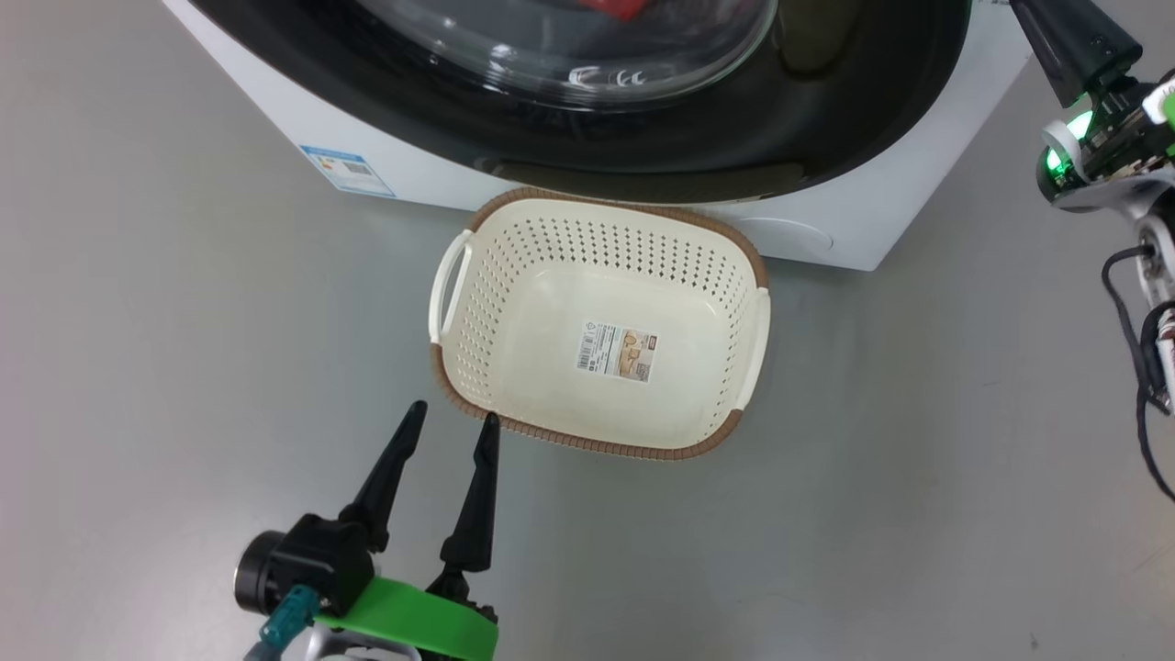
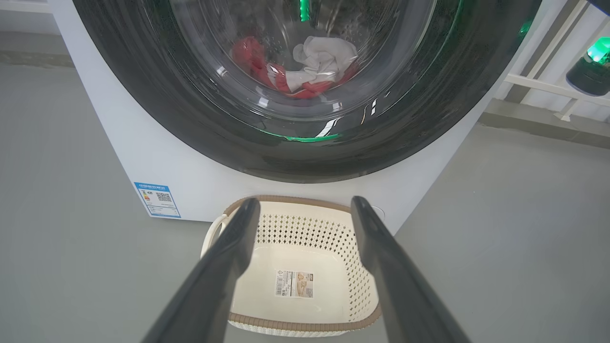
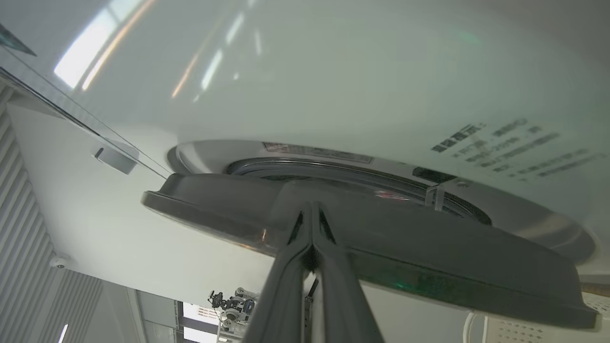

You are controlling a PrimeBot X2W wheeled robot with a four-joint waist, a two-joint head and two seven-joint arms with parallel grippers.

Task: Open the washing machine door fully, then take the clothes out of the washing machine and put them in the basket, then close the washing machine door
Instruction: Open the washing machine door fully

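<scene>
The washing machine (image 1: pixel 881 197) stands at the top of the head view. Its door (image 2: pixel 157 105), black-rimmed with a glass bowl, faces me. Red and white clothes (image 2: pixel 305 66) lie inside, seen through the glass. The cream basket (image 1: pixel 551 312) sits on the floor right in front of the machine, with nothing in it but a label. My left gripper (image 1: pixel 454 420) hovers open just short of the basket's near left corner. My right gripper (image 3: pixel 312 207) is shut, its tips against the edge of the door (image 3: pixel 429 267), which stands slightly off the machine's front (image 3: pixel 333 71).
Grey floor (image 1: pixel 184 367) lies open to the left, right and near side of the basket. A blue label sticker (image 1: pixel 347 170) marks the machine's lower left corner. My right arm's cables (image 1: pixel 1143 367) hang at the right. A white frame (image 2: pixel 538 85) stands beyond the machine.
</scene>
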